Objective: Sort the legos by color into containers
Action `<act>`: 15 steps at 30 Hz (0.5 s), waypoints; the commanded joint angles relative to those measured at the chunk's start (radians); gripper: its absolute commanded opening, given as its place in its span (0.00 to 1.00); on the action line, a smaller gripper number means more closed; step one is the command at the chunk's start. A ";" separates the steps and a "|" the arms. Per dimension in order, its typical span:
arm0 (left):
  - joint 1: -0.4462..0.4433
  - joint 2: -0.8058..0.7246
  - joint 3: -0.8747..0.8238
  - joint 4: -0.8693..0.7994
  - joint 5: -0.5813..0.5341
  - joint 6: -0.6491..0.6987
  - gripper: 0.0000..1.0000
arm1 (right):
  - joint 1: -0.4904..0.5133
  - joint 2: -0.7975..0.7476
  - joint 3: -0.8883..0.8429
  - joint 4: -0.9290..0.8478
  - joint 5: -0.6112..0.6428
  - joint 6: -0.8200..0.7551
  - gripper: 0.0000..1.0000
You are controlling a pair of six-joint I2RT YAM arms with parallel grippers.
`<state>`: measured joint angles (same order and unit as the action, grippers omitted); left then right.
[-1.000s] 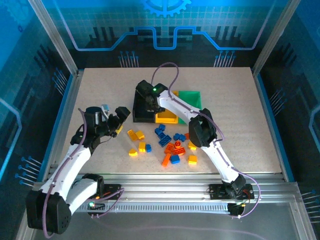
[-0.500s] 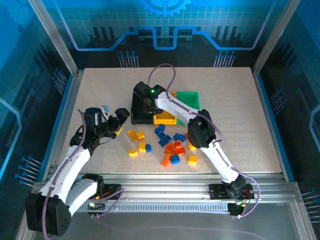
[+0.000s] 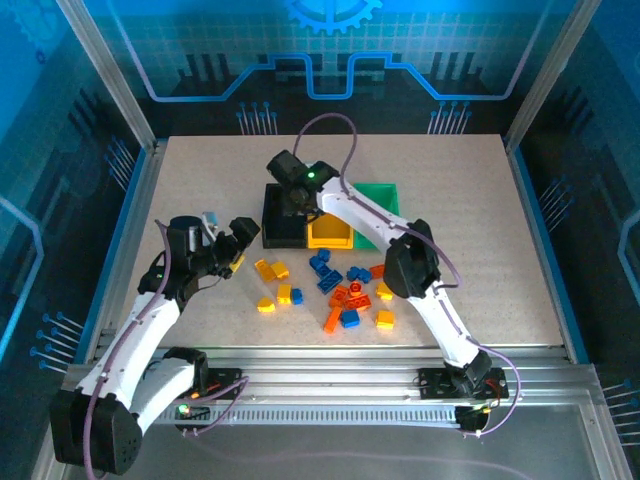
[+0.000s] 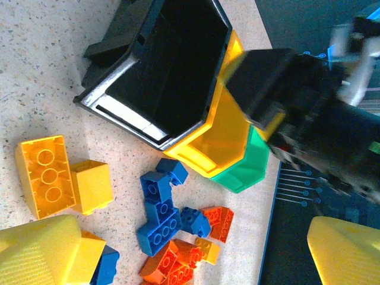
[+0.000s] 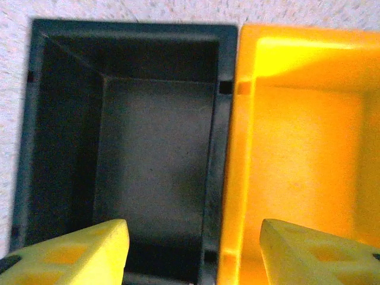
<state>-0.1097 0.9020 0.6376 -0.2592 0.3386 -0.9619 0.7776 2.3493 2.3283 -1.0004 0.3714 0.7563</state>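
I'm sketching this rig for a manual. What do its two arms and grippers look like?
Both the left arm and the right arm have white links with black joint housings. A purple cable runs along each. The left gripper and the right gripper carry blocky yellow fingers. A green light glows on the right wrist.

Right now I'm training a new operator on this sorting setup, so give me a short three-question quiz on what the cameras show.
1. Multiple choice: which colour is the middle one of the three joined bins? A black, B yellow, C green.
2. True or false: the left gripper is open and holds nothing.
3. Fill in: the right gripper hangs above the yellow bin and the ___ bin.
Key: 1 B; 2 true; 3 black bin.
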 commanded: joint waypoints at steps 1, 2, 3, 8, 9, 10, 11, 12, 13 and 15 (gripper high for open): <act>-0.008 -0.020 0.055 -0.016 0.032 0.017 0.99 | 0.000 -0.182 -0.103 0.051 0.042 -0.017 0.62; -0.008 -0.021 0.056 -0.010 0.036 0.017 0.99 | 0.003 -0.221 -0.158 0.071 0.044 -0.020 0.62; -0.008 -0.023 0.057 -0.004 0.041 0.017 0.99 | 0.004 -0.269 -0.223 0.096 0.048 -0.019 0.61; -0.012 -0.048 0.054 0.003 0.035 0.025 0.99 | 0.011 -0.517 -0.574 0.200 0.091 -0.015 0.60; -0.013 -0.059 0.047 0.003 0.033 0.026 0.99 | 0.015 -0.576 -0.655 0.223 0.103 -0.014 0.61; -0.016 -0.071 0.041 0.003 0.029 0.024 0.99 | 0.015 -0.632 -0.738 0.244 0.102 -0.015 0.62; -0.017 -0.082 0.035 0.003 0.027 0.029 0.99 | 0.017 -0.677 -0.803 0.255 0.099 -0.017 0.62; -0.017 -0.091 0.028 0.000 0.025 0.032 0.99 | 0.017 -0.724 -0.870 0.255 0.096 -0.012 0.63; -0.018 -0.100 0.022 -0.007 0.022 0.033 0.99 | 0.018 -0.770 -0.933 0.243 0.090 0.000 0.64; -0.020 -0.109 0.008 -0.016 0.019 0.036 0.99 | 0.023 -0.862 -1.060 0.218 0.069 0.032 0.68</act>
<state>-0.1223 0.8139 0.6651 -0.2573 0.3492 -0.9577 0.7807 1.5803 1.3769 -0.7815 0.4355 0.7475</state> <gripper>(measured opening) 0.989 0.670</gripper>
